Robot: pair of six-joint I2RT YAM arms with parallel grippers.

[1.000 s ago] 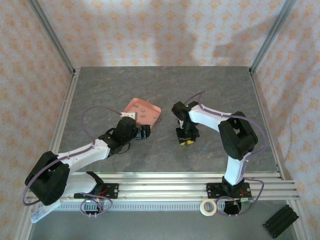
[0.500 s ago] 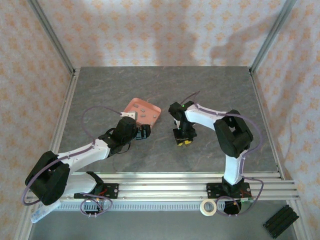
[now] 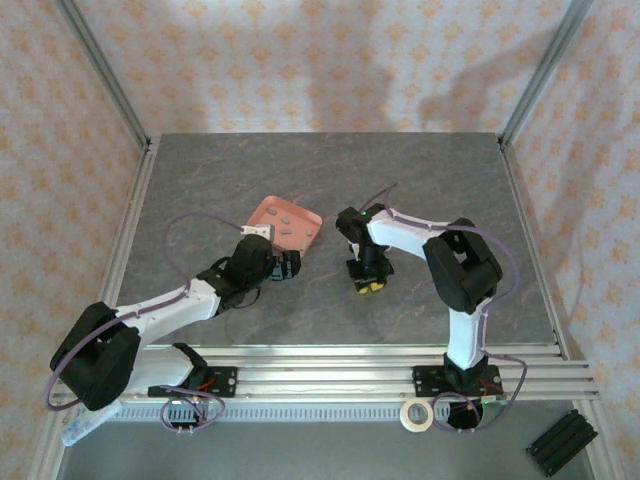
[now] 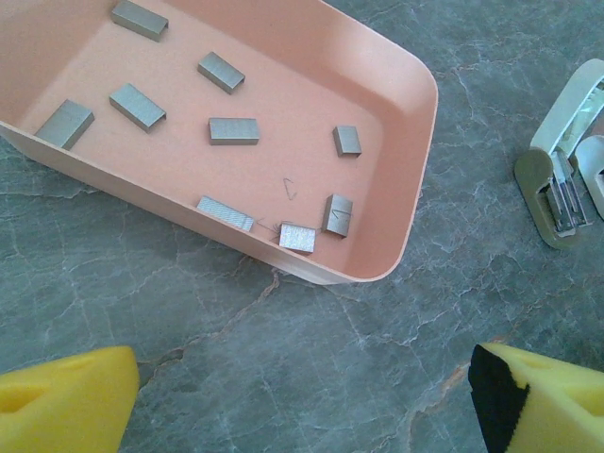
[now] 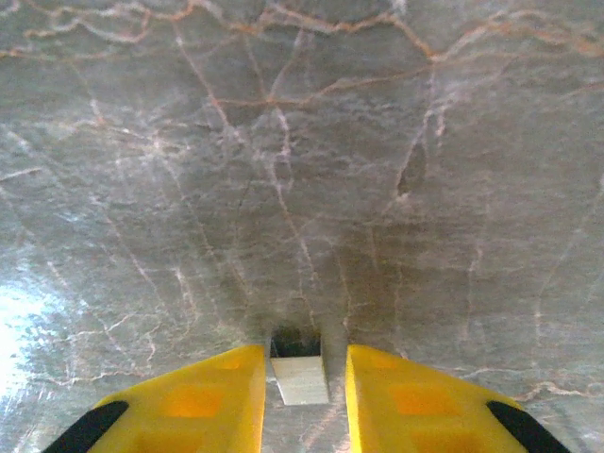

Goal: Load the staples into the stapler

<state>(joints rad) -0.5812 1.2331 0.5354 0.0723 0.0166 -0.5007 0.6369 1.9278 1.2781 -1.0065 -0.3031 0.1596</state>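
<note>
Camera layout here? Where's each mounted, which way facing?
Top external: above and behind the bases, looking down on the table; both arms, left gripper, right gripper.
Left wrist: on the left arm, aimed down at the tray of staples and the stapler; its open jaws' yellow tips.
Right wrist: on the right arm, close over the table; its jaws flank a staple strip.
Shared: top and left wrist both show the tray.

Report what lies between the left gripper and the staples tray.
Bare grey table separates the left gripper from the tray, per the left wrist view.
</note>
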